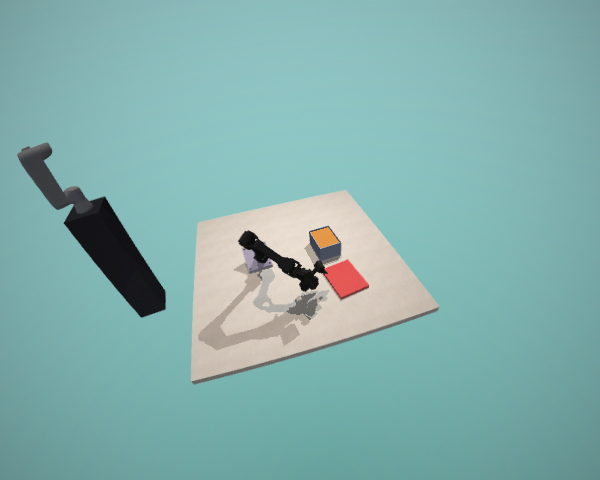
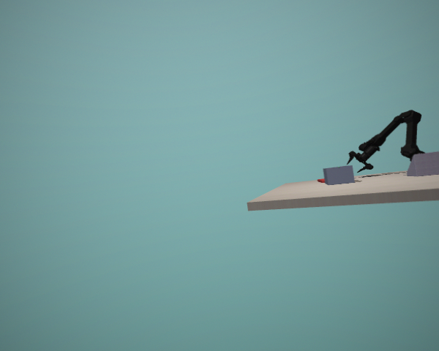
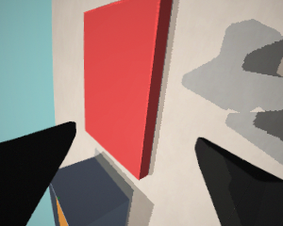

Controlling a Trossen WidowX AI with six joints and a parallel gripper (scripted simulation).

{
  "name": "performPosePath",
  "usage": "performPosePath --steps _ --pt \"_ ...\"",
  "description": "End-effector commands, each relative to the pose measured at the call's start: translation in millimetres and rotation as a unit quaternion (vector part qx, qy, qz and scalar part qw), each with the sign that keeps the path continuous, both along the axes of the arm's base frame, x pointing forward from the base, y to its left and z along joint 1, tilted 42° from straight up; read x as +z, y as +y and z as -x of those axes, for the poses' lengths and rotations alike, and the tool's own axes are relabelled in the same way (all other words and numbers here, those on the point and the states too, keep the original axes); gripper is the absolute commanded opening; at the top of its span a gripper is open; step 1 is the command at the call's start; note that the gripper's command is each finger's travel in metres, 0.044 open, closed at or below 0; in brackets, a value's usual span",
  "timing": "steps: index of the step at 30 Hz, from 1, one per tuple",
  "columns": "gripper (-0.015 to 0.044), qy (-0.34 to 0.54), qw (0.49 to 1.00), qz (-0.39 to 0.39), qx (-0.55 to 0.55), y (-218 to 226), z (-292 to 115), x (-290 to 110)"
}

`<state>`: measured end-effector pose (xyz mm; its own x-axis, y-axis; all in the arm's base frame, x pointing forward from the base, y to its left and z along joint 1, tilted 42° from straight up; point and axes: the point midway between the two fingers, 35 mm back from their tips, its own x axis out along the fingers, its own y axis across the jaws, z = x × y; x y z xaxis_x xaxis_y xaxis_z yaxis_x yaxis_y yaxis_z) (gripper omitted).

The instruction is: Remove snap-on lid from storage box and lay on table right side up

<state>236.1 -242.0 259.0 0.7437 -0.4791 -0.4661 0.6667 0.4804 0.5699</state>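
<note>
My gripper point(image 1: 318, 273) hangs released, holding nothing; the red lid point(image 1: 346, 277) lies flat just beside it, clear of the storage box point(image 1: 325, 243).

The beige counter point(image 1: 383, 310) carries the open storage box point(image 1: 325, 243), the flat red lid point(image 1: 346, 278) just beside it, and the arm's lavender base block point(image 1: 252, 262).
</note>
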Motion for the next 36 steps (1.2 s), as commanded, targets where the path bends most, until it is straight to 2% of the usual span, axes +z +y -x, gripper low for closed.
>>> performPosePath --steps 1,30,36 --pt "0.0440 -0.005 1.000 0.006 -0.002 6.3 3.1 11.4" --pt "0.0440 -0.005 1.000 0.005 -0.002 44.2 21.8 50.4" --pt "0.0440 -0.005 1.000 0.005 -0.002 41.9 20.2 45.2"
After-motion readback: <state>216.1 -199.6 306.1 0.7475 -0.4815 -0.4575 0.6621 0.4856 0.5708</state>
